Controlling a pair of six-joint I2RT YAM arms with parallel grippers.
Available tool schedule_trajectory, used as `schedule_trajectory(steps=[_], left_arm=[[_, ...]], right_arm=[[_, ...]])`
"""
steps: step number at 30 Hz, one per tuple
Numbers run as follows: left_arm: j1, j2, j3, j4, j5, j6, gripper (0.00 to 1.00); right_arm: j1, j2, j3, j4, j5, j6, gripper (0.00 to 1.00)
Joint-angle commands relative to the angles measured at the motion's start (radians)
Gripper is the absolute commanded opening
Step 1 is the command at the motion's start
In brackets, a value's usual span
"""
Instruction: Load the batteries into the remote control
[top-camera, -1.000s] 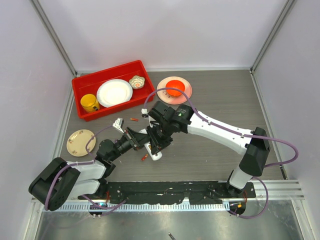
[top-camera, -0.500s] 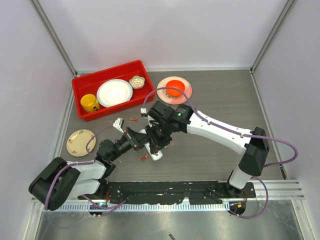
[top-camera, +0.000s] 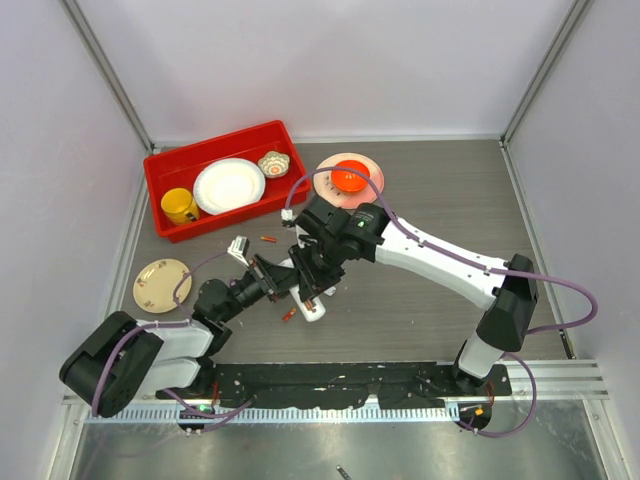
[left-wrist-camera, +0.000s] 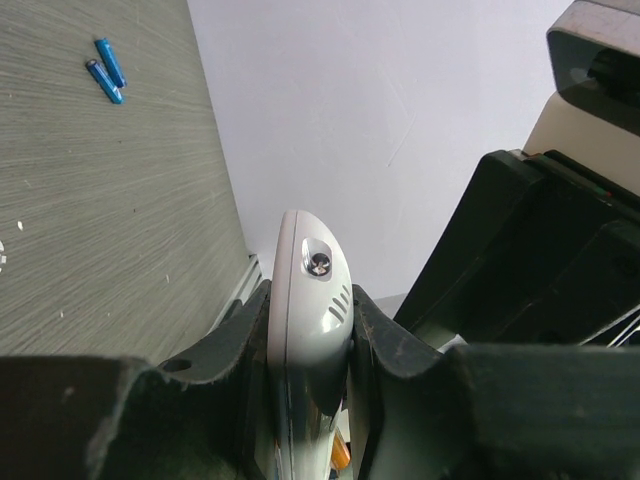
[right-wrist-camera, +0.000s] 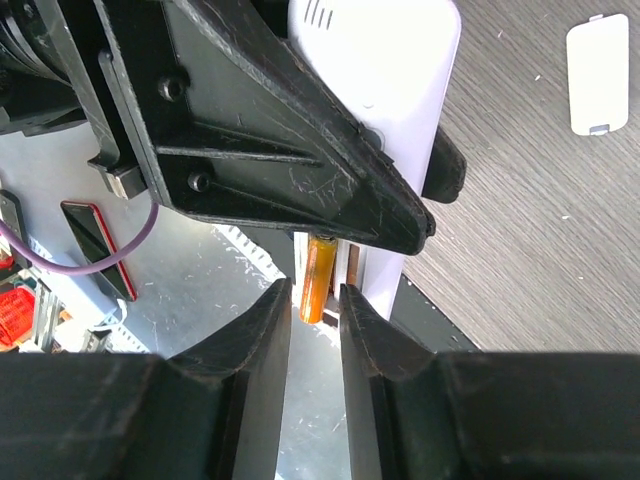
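Observation:
My left gripper (left-wrist-camera: 310, 322) is shut on the white remote control (left-wrist-camera: 312, 285), holding it edge-up above the table (top-camera: 308, 300). In the right wrist view the remote (right-wrist-camera: 400, 90) shows behind one black left finger. An orange battery (right-wrist-camera: 318, 275) lies along its dark recess, its upper end hidden by that finger. My right gripper (right-wrist-camera: 315, 295) stands open, its fingertips on either side of the battery's lower end with a small gap showing. The same battery (left-wrist-camera: 340, 452) peeks out below the remote. Two blue batteries (left-wrist-camera: 105, 72) lie on the table.
A small loose white cover (right-wrist-camera: 597, 75) lies on the wood-grain table. Two orange-red batteries (top-camera: 268, 240) (top-camera: 288, 315) lie near the grippers. A red bin (top-camera: 170, 165) with crockery stands at the back left, a pink plate (top-camera: 372, 185) beside it, a beige saucer (top-camera: 161, 284) at left.
My right gripper's jaws have widened and that arm has shifted slightly toward the far side. The left gripper keeps the remote still.

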Motion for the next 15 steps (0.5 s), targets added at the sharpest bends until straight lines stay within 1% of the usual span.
schedule_trajectory(steps=[1, 8, 11, 12, 13, 14, 15], left_arm=[[-0.004, 0.012, 0.020, 0.271, 0.013, -0.005, 0.00], [-0.003, 0.053, 0.037, 0.271, 0.003, -0.015, 0.00], [-0.003, 0.066, 0.053, 0.271, 0.003, -0.024, 0.00], [-0.003, 0.067, 0.064, 0.271, 0.005, -0.037, 0.00], [-0.003, 0.078, 0.070, 0.271, 0.009, -0.044, 0.00], [-0.003, 0.084, 0.078, 0.271, 0.026, -0.054, 0.00], [-0.003, 0.093, 0.095, 0.271, 0.038, -0.072, 0.00]], right_arm=[[0.001, 0.001, 0.063, -0.027, 0.019, -0.019, 0.32], [0.001, -0.038, 0.117, -0.077, 0.017, -0.036, 0.33], [0.001, -0.084, 0.130, -0.091, 0.034, -0.068, 0.33], [0.001, -0.133, 0.116, -0.062, 0.054, -0.075, 0.33], [0.002, -0.159, 0.063, -0.035, 0.130, -0.085, 0.33], [0.002, -0.202, 0.015, 0.010, 0.161, -0.086, 0.33], [0.002, -0.288, -0.115, 0.132, 0.184, -0.083, 0.33]])
